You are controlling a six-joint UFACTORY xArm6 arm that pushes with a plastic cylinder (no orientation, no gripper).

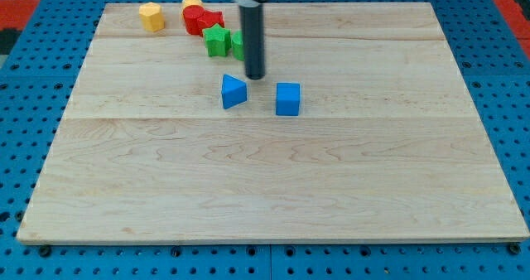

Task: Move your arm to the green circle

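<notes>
The green circle (238, 45) sits near the view's top, mostly hidden behind my dark rod; only its left edge shows. My tip (255, 76) rests on the board just below and right of it, touching or almost touching. A green star (216, 40) lies right beside the circle on its left. A blue triangle (233, 91) lies just below and left of my tip, and a blue cube (287, 98) below and right of it.
A red block cluster (201, 20) lies above the green star. A yellow block (151, 16) sits at the top left, and another yellow block (192, 1) shows behind the red ones. The wooden board (273, 181) lies on a blue pegboard.
</notes>
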